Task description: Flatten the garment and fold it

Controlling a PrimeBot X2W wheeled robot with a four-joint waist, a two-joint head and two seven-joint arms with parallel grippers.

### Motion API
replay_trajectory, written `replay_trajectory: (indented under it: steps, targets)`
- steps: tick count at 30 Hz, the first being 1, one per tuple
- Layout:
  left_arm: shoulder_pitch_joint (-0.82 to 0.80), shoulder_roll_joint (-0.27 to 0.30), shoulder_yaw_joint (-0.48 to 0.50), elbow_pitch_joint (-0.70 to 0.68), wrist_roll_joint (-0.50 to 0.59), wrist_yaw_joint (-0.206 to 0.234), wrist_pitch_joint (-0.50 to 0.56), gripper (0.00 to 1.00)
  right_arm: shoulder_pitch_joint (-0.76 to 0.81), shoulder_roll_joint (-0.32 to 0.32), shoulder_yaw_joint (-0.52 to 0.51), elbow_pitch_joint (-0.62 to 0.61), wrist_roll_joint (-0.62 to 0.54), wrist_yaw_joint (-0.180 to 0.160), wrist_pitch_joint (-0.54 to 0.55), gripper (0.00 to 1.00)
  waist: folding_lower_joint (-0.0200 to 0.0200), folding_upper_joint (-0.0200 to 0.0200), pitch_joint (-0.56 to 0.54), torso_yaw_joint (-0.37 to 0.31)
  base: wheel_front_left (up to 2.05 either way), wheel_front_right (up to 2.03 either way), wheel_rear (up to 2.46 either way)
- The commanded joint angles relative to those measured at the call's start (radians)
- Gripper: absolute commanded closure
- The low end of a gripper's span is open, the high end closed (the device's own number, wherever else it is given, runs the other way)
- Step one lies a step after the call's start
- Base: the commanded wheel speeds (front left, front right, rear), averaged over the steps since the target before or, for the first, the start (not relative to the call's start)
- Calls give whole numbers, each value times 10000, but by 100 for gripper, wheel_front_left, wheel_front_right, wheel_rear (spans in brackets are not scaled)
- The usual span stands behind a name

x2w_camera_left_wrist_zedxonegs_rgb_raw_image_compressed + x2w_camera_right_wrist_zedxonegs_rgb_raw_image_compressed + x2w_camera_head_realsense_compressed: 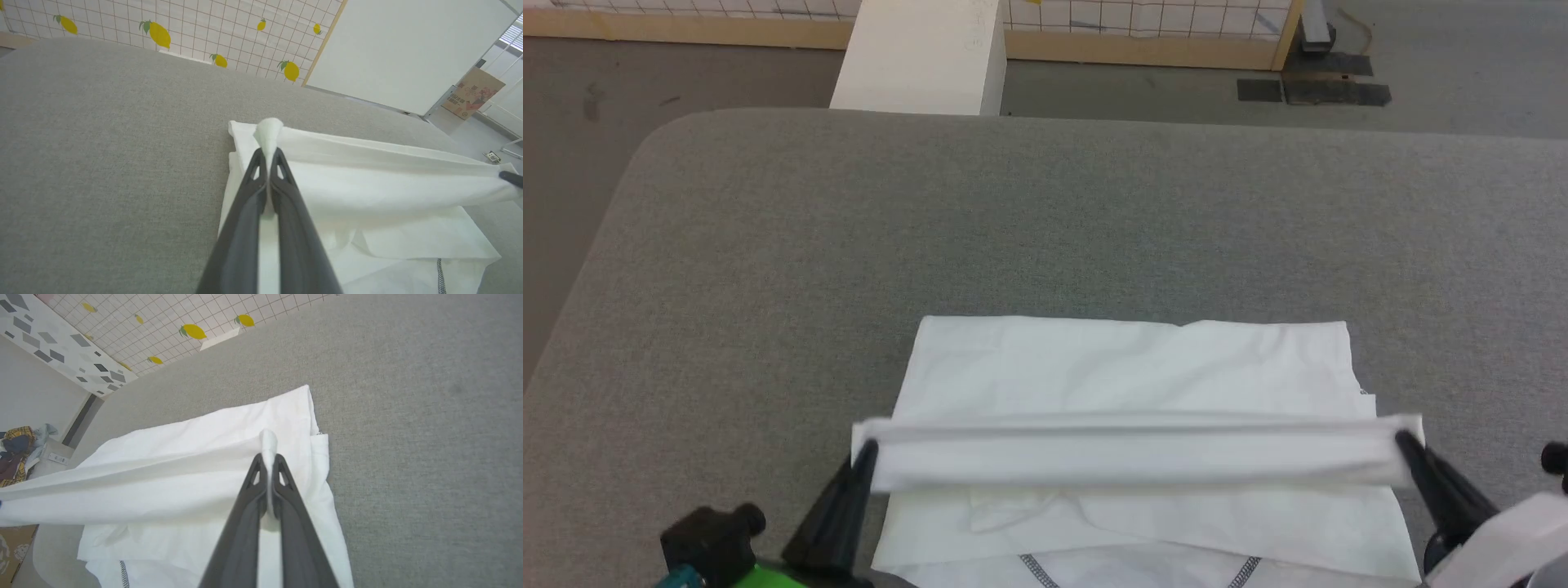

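Note:
The white garment (1127, 367) lies partly folded on the grey table, near its front edge. A taut band of it is lifted and stretched across between my two grippers. My left gripper (867, 449) is shut on the band's left end, and in the left wrist view (268, 153) white cloth bulges out between its tips. At the band's right end my right gripper (1406, 439) is shut on the fabric too; the right wrist view (269, 457) has cloth pinched between its fingers. Dark zigzag stitching (1037, 569) shows on the garment (367, 196) (184, 477) at the bottom edge.
The grey padded table (1045, 220) stretches far and left of the garment. A white rigid box (923, 53) stands beyond the table's far edge. A lemon-print grid wall (184, 28) lies behind. A pile of clothes (16, 453) lies on the floor.

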Motion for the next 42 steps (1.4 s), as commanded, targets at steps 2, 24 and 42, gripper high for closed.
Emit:
replay_trajectory:
  steps: [2, 24, 42]
  targets:
    - [441, -17, -26, -49, -307, 43, 201, 100, 469, 81, -42, -99, 104, -15, 59, 100, 1, 0, -63, 9, 0, 0, 0]
    - [531, 151, -740, 1295, -1763, 238, 2842, 100, 1153, 74, 549, 1257, -467, -15, 610, 100, 1, 0, -278, -272, 0, 0, 0]
    - [131, -34, -296, 1839, -1587, 393, 1891, 0, 777, 14, 553, 1256, -677, -15, -262, 0, 1, 0, -685, -353, 0, 0, 0]
